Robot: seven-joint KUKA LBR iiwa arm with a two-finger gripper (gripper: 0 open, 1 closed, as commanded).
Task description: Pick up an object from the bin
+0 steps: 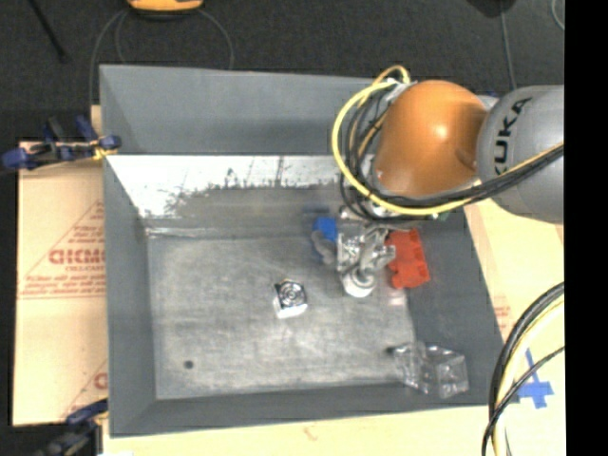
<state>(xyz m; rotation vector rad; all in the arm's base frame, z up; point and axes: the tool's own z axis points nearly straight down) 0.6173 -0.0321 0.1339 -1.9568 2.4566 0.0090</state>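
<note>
- Approach step: the claw (359,272) sits low between a small blue plastic piece (326,228) and a red plastic block (408,259); how far open it is cannot be told.
- Next: centre over one, then close.

Orange cover (427,136) w/ cables (350,122) is blocking the upper-right part of the bin (128,293). Gripper (359,274) is overlapping a blue thing (326,228); only part is showing, kind not readable. Red block (410,262): left edge is sitting behind the gripper, top is running under the cover. Silver thing (290,297), bin ctr, is showing too small to identify. Clear thing (432,369), lower-right corner, is blending w/ the floor; outline unclear.
</note>
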